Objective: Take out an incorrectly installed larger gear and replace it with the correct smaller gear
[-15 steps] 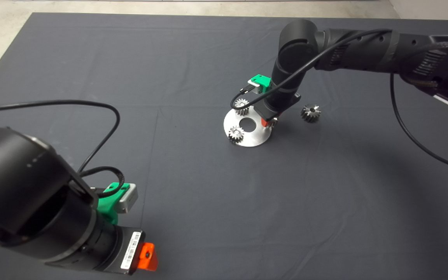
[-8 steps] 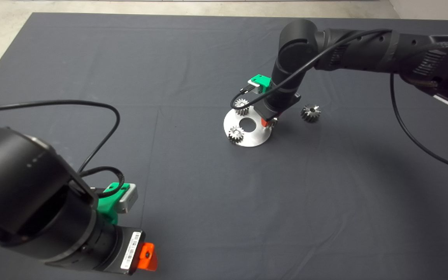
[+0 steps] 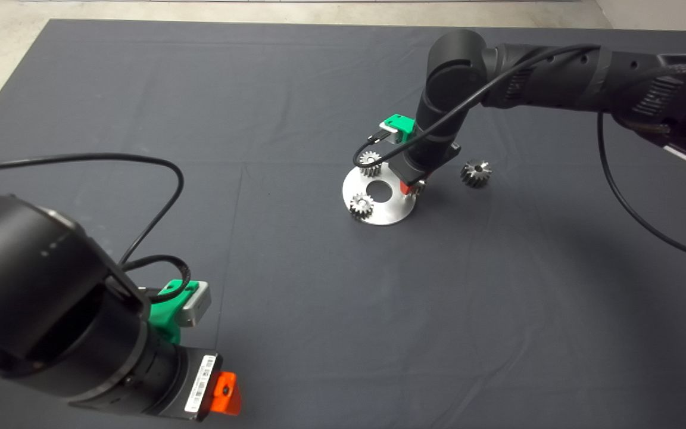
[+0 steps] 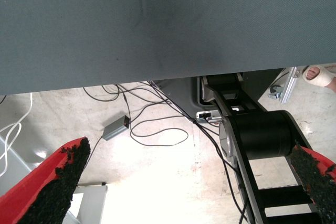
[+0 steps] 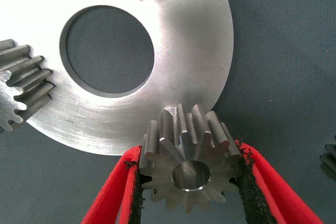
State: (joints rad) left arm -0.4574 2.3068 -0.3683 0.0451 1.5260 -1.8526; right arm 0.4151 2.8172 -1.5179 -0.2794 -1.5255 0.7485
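Note:
My right gripper (image 3: 409, 187) reaches down at the right edge of the round silver plate (image 3: 389, 210). In the right wrist view the gripper (image 5: 189, 153) is shut on the smaller gear (image 5: 189, 163), which sits upright at the plate's rim (image 5: 194, 61) with both pads against its teeth. In the head view this gear is mostly hidden by the gripper. The larger gear (image 3: 476, 173) lies on the mat to the right of the plate; its edge shows in the right wrist view (image 5: 331, 158). My left gripper (image 3: 219, 394) is parked at the lower left, open and empty (image 4: 194, 182).
Two pale fine-toothed gears stand on the plate, one at the back (image 3: 370, 162) and one at the front left (image 3: 361, 205). The plate has a large centre hole (image 3: 380, 190). The left wrist view shows floor cables (image 4: 157, 129) and a person's foot (image 4: 318, 73).

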